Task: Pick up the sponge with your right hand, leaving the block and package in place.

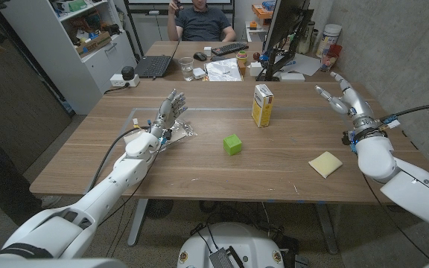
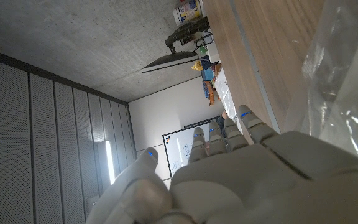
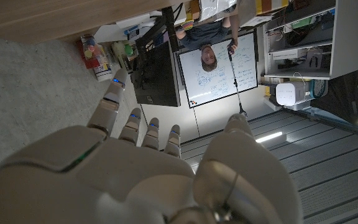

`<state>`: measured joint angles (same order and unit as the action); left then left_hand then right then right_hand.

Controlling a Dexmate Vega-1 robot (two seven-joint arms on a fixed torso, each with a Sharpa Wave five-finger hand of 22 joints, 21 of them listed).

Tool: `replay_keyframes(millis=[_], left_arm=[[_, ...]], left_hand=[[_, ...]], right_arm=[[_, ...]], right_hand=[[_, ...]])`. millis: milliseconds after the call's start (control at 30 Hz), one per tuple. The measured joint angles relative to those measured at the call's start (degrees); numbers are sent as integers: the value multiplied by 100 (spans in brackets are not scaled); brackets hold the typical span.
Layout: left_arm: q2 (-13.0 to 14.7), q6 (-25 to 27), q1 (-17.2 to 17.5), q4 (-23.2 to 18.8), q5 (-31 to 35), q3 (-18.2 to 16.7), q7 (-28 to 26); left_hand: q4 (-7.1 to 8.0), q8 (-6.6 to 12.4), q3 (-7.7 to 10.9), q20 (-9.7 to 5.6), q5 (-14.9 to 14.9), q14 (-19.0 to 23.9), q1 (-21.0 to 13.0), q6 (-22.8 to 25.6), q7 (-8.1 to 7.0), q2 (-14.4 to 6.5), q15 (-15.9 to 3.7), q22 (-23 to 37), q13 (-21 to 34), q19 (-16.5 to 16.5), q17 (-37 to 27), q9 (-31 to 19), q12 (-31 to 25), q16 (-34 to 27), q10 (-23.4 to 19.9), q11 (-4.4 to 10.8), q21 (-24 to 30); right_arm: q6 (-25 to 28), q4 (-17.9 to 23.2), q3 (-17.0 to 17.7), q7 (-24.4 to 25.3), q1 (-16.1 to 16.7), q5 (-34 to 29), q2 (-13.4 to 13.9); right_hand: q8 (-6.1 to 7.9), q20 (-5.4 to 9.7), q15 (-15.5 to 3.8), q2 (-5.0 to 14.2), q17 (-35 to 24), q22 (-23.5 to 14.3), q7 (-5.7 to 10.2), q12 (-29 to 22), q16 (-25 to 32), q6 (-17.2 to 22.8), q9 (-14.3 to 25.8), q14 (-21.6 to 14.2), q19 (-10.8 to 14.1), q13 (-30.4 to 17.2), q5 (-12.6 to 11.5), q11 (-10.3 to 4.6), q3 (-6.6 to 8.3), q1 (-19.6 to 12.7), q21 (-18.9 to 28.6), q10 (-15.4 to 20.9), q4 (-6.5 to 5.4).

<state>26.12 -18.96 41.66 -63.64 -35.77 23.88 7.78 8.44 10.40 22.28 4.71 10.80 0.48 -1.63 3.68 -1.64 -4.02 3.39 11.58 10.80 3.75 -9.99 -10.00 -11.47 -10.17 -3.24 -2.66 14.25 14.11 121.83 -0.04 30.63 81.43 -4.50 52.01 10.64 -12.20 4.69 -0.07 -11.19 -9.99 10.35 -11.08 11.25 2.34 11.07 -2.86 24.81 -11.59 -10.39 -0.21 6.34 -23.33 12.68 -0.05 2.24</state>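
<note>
Three task items sit on the wooden table [image 1: 199, 164]. I see the sponge [image 1: 325, 164], a flat yellow square, near the table's right front edge, just beside my right forearm and touching nothing else. The green block [image 1: 232, 144] stands near the middle, well apart from the sponge. The yellow package [image 1: 262, 105] stands upright behind the block. My right hand [image 1: 341, 95] is raised beyond the sponge, fingers spread, holding nothing; the right wrist view confirms the fingers [image 3: 153, 132] apart. My left hand [image 1: 170, 112] is released too, fingers extended over a crumpled clear plastic bag [image 1: 179, 131]. A person [image 1: 203, 18] sits behind the table.
</note>
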Motion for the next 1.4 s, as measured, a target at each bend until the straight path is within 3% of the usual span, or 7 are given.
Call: replay_keyframes(millis=[233,267,533,1033,1400], left_arm=[[-52,-18,-76,149,-2,32,62],[-56,-24,-82,161,-2,35,100],[-108,-46,-166,322,-2,64,190],[-153,-66,-291,501,36,114,305],[-158,-66,-297,528,39,120,332]], left_hand=[[0,0,0,0,0,0,0,0,0,0,0,0,0,0,0,0,0,0,0,0,0],[0,0,0,0,0,0,0,0,0,0,0,0,0,0,0,0,0,0,0,0,0],[0,0,0,0,0,0,0,0,0,0,0,0,0,0,0,0,0,0,0,0,0],[0,0,0,0,0,1,0,0,0,0,-1,0,0,0,0,0,0,0,23,-23,0],[0,0,0,0,0,1,0,0,0,0,-1,0,0,0,0,0,0,0,31,-31,0]], right_arm=[[277,215,179,37,270,-457,-66],[294,353,301,40,471,-501,-136],[739,735,513,61,929,-1216,-353],[1451,1096,522,93,1347,-2265,-697],[2048,1296,409,-44,1527,-3025,-794]], right_hand=[[0,0,32,-33,0,0,21,0,0,-21,0,32,0,0,0,-9,0,-33,0,-8,0],[0,0,32,-33,0,0,31,0,0,-31,-1,32,0,0,0,-9,0,-33,0,-8,0],[0,1,32,-33,-1,0,31,0,0,-31,-1,32,0,1,0,-28,-23,-33,-40,-32,22],[0,1,1,-60,-1,14,61,0,0,-62,25,62,-42,-28,-22,-8,1,-61,-61,-91,46],[0,1,30,-92,-2,13,143,44,0,-188,27,135,-42,-28,-22,-20,-23,-92,-106,-223,70]])
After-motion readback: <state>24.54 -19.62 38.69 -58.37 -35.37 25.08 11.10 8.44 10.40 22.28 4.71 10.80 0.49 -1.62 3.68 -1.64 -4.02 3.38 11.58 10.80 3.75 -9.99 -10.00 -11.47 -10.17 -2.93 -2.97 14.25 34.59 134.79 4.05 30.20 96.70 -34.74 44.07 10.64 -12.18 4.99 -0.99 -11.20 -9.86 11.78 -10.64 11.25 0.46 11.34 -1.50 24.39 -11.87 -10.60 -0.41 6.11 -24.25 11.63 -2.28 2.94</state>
